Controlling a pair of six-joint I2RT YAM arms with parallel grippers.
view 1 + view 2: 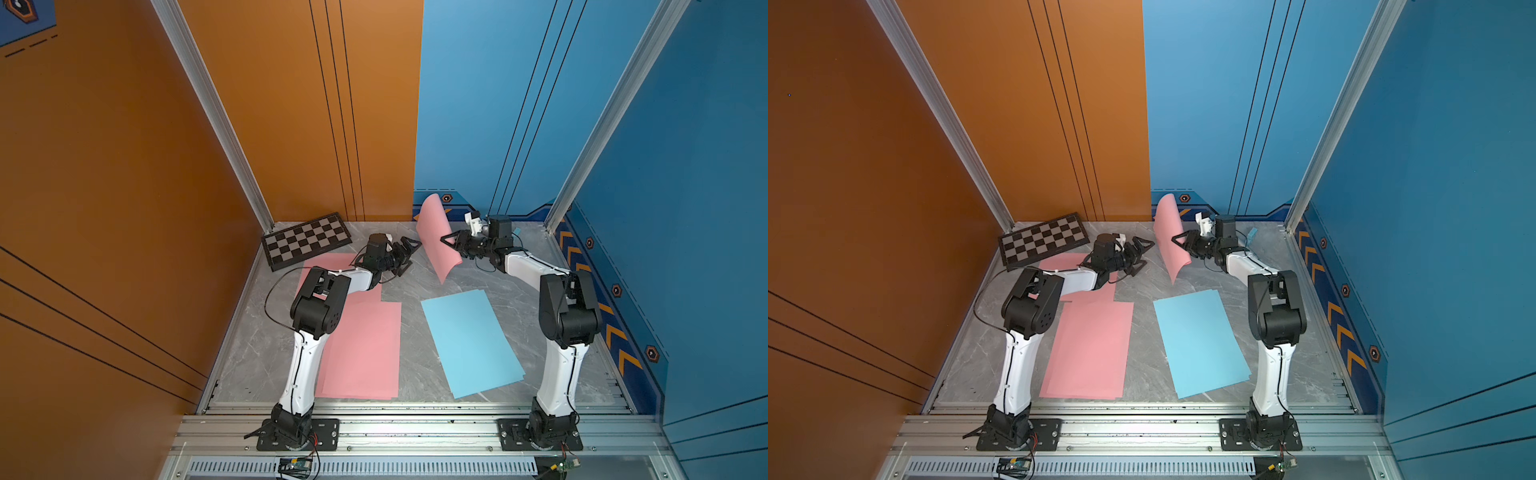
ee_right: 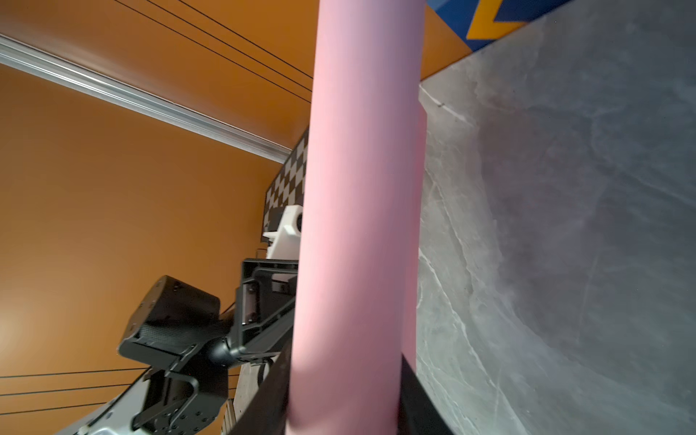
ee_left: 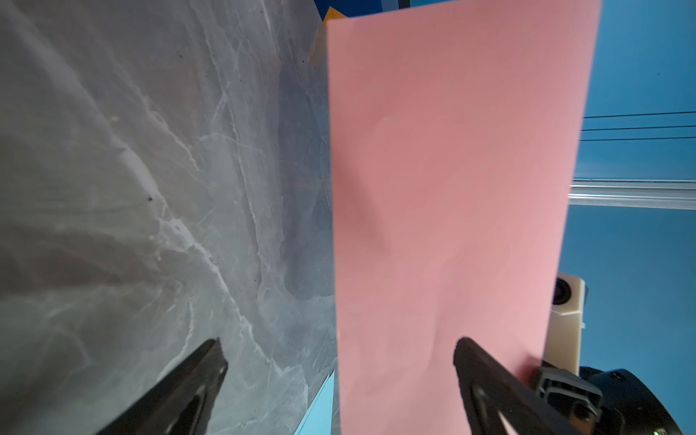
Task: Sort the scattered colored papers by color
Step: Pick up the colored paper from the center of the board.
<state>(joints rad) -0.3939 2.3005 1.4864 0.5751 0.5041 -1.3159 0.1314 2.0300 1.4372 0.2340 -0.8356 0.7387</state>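
1. Grip comes first. We see the right gripper [image 1: 451, 243] pinching the held pink sheet [image 1: 434, 237] at about mid-length, above the far middle of the table [image 1: 415, 374]. The sheet bows into a curl around the jaws.
2. We find the left gripper [image 1: 409, 257] spread wide and empty. Its mouth faces the sheet, which lies just beside it at 3 o'clock in both top views.
3. The sheet's long axis runs roughly from 12 to 6 o'clock in both top views, across the line between the two grippers. We cannot tell whether its lower corner touches the table.
4. From the right gripper, the pink pile [image 1: 365, 349] lies flat at about 7 o'clock and the blue pile [image 1: 471, 340] at about 6 o'clock.
5. We judge the left arm nearer the pink pile, which it overhangs. The coming move therefore turns on the left jaws closing over the sheet edge that faces them.
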